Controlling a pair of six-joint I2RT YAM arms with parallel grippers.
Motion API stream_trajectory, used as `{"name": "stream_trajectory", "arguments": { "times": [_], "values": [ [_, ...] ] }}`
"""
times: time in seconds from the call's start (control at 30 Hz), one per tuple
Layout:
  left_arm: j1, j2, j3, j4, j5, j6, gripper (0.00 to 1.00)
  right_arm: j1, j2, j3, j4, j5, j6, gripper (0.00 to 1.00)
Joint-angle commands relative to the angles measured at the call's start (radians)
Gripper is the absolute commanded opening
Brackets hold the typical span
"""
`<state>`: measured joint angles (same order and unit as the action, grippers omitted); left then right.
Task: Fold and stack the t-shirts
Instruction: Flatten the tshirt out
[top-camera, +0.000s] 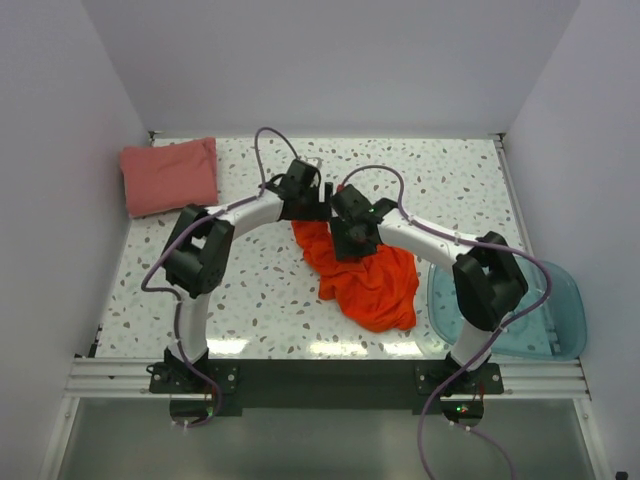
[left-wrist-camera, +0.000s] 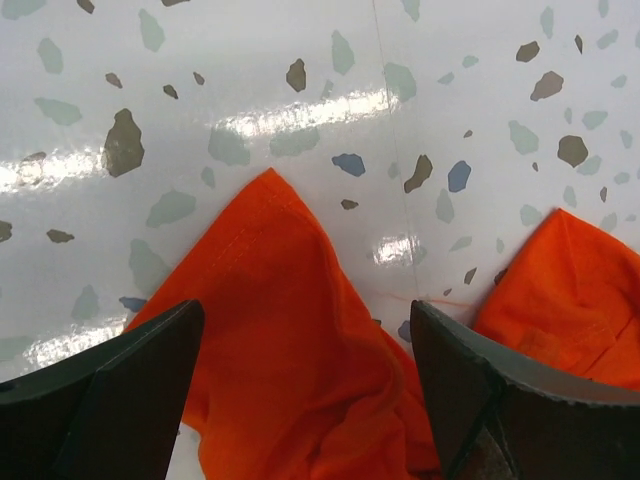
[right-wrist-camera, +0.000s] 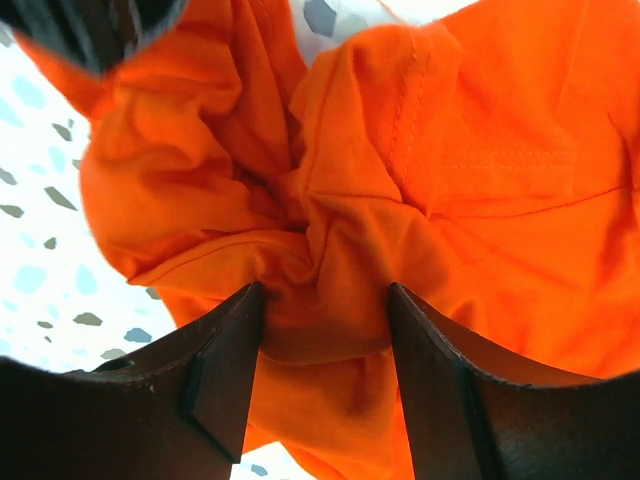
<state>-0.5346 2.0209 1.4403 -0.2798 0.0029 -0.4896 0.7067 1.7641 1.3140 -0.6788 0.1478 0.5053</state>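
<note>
The bright orange-red t-shirt (top-camera: 368, 280) lies crumpled on the middle of the table. The dusty pink-red t-shirt (top-camera: 168, 176) lies folded at the back left corner. My left gripper (top-camera: 312, 200) is at the orange shirt's far edge. In the left wrist view it (left-wrist-camera: 305, 335) is wide open, and a pointed corner of the orange shirt (left-wrist-camera: 275, 300) lies between the jaws. My right gripper (top-camera: 350, 236) is just beside it, over the shirt's upper part. In the right wrist view it (right-wrist-camera: 325, 320) is half open around a bunched fold of the orange shirt (right-wrist-camera: 330, 250).
A translucent blue plastic tub (top-camera: 560, 310) sits at the table's right front edge, beside the right arm. White walls close in the speckled table (top-camera: 250, 300) on the left, back and right. The two wrists are close together at the table's middle.
</note>
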Motion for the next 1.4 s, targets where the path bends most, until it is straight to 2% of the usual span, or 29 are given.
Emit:
{"name": "stream_trajectory", "arguments": {
  "times": [0.0, 0.1, 0.13, 0.2, 0.23, 0.27, 0.3, 0.37, 0.4, 0.5, 0.6, 0.77, 0.93, 1.07, 1.13, 1.17, 1.2, 1.23, 1.27, 1.37],
  "values": [
    [-0.011, 0.047, 0.097, -0.024, 0.000, 0.003, 0.88, 0.004, -0.049, -0.022, 0.024, 0.026, 0.024, 0.56],
    [-0.024, 0.091, 0.147, -0.058, -0.038, 0.025, 0.77, 0.004, -0.064, -0.039, 0.030, 0.022, 0.033, 0.56],
    [-0.031, 0.099, 0.157, -0.071, -0.046, 0.029, 0.66, 0.005, -0.069, -0.047, 0.031, 0.025, 0.035, 0.56],
    [-0.036, 0.114, 0.172, -0.084, -0.060, 0.037, 0.53, 0.004, -0.080, -0.055, 0.033, 0.029, 0.039, 0.55],
    [-0.036, 0.119, 0.173, -0.085, -0.058, 0.036, 0.38, 0.004, -0.083, -0.062, 0.030, 0.030, 0.039, 0.53],
    [-0.036, 0.124, 0.173, -0.093, -0.058, 0.037, 0.30, 0.004, -0.086, -0.065, 0.027, 0.035, 0.041, 0.51],
    [-0.036, 0.125, 0.172, -0.096, -0.060, 0.039, 0.15, 0.004, -0.097, -0.071, 0.025, 0.047, 0.044, 0.39],
    [-0.036, 0.119, 0.164, -0.108, -0.070, 0.039, 0.02, 0.002, -0.109, -0.075, 0.009, 0.064, 0.055, 0.22],
    [-0.034, 0.114, 0.160, -0.110, -0.076, 0.040, 0.00, -0.003, -0.114, -0.073, 0.002, 0.073, 0.058, 0.11],
    [-0.019, 0.079, 0.128, -0.110, -0.095, 0.045, 0.00, -0.012, -0.143, -0.062, -0.025, 0.087, 0.061, 0.00],
    [0.034, -0.011, 0.059, -0.104, -0.121, 0.029, 0.00, -0.033, -0.184, -0.024, -0.077, 0.114, 0.058, 0.00],
    [0.171, -0.315, -0.102, -0.064, -0.174, 0.037, 0.00, -0.070, -0.300, 0.065, -0.198, 0.173, 0.024, 0.00],
    [0.186, -0.618, -0.213, -0.114, -0.279, 0.069, 0.00, -0.069, -0.405, 0.172, -0.312, 0.199, -0.023, 0.00],
    [0.188, -0.795, -0.369, -0.140, -0.404, 0.045, 0.00, -0.064, -0.468, 0.096, -0.375, 0.124, -0.019, 0.01],
    [0.188, -0.861, -0.479, -0.163, -0.414, 0.036, 0.00, -0.052, -0.486, -0.033, -0.367, 0.006, 0.002, 0.12],
    [0.188, -0.878, -0.512, -0.179, -0.417, 0.016, 0.00, -0.024, -0.494, -0.082, -0.357, -0.032, 0.015, 0.25],
    [0.188, -0.890, -0.541, -0.214, -0.422, 0.005, 0.00, -0.004, -0.509, -0.166, -0.346, -0.090, 0.030, 0.31],
    [0.188, -0.918, -0.598, -0.231, -0.434, -0.018, 0.00, 0.022, -0.521, -0.197, -0.334, -0.099, 0.065, 0.36],
    [0.188, -0.933, -0.624, -0.243, -0.442, -0.027, 0.00, 0.058, -0.532, -0.244, -0.329, -0.102, 0.082, 0.46],
    [0.188, -0.995, -0.701, -0.257, -0.445, -0.043, 0.00, 0.060, -0.595, -0.277, -0.323, -0.067, 0.137, 0.59]
  ]
}}
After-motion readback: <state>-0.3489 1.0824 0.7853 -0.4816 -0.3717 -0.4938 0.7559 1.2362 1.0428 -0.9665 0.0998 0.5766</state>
